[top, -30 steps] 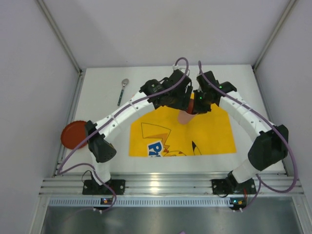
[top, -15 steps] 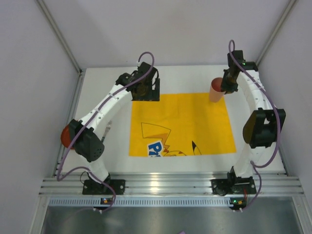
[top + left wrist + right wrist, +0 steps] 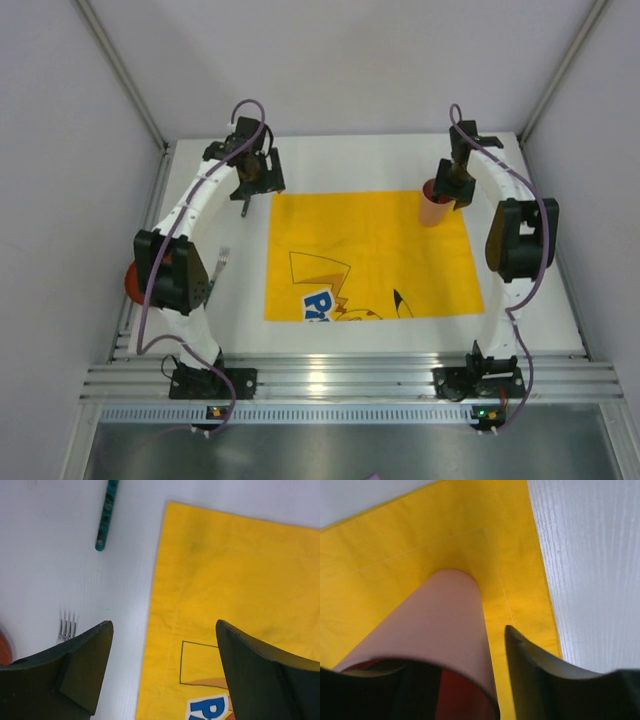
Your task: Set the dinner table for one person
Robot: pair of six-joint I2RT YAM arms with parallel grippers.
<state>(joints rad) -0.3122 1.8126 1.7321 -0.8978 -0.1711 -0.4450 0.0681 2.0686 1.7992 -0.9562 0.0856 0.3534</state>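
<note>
The white dinner table (image 3: 350,160) carries a yellow cartoon-print cloth (image 3: 370,255). A pink cup (image 3: 435,208) stands upright on the cloth's far right corner. My right gripper (image 3: 452,182) hovers over its rim. In the right wrist view the cup (image 3: 440,625) fills the middle, and the outer finger (image 3: 545,675) stands apart from its wall with cloth showing between. My left gripper (image 3: 250,172) is open and empty above the cloth's far left edge (image 3: 164,630). A green-handled spoon (image 3: 106,515) lies just beyond it.
A fork (image 3: 220,262) lies left of the cloth; its tines show in the left wrist view (image 3: 67,626). A red plate (image 3: 130,282) sits at the table's left edge, partly hidden by the left arm. The ribbed silver rail (image 3: 350,380) runs along the near edge. Walls enclose three sides.
Both grippers left the far middle of the cloth. The right one carried the cup to the far right corner and lowered it there. The left one swung left to the spoon.
</note>
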